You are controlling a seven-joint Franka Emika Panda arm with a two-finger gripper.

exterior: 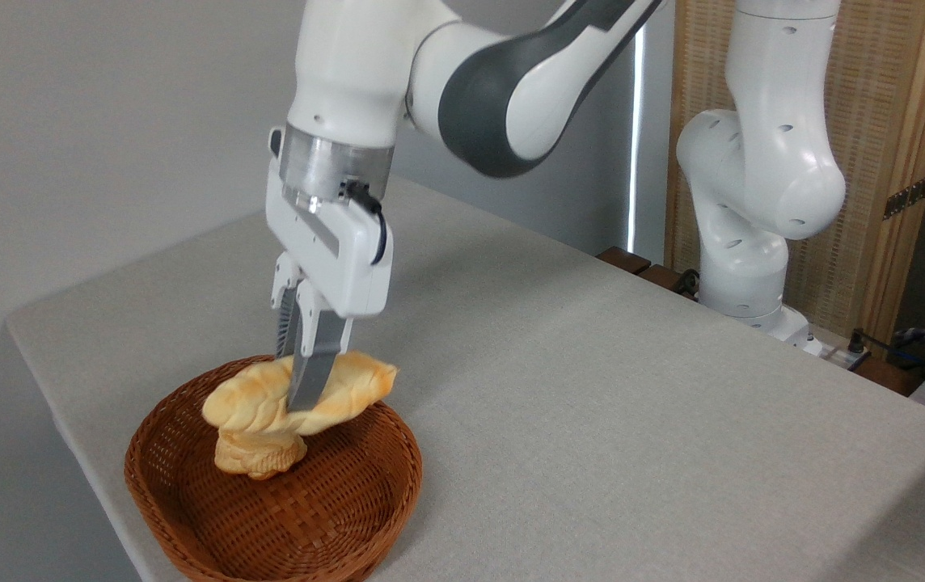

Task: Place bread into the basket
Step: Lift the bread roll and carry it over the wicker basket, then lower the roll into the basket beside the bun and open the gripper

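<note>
While the bread (256, 400) is held over the basket (187, 517) by the gripper (305, 396), whose fingers are closed on its middle (a small bun (256, 459) lies beneath, seemingly touching it), only lowering and release are judged to remain

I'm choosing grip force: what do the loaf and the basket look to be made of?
The bread: probably soft foam or rubber, a matte golden surface with browned patches; it sags around the jaws. The basket: woven wicker or rattan, reddish-brown with a slight sheen; the weave shows plainly and the rim looks stiff.
</note>
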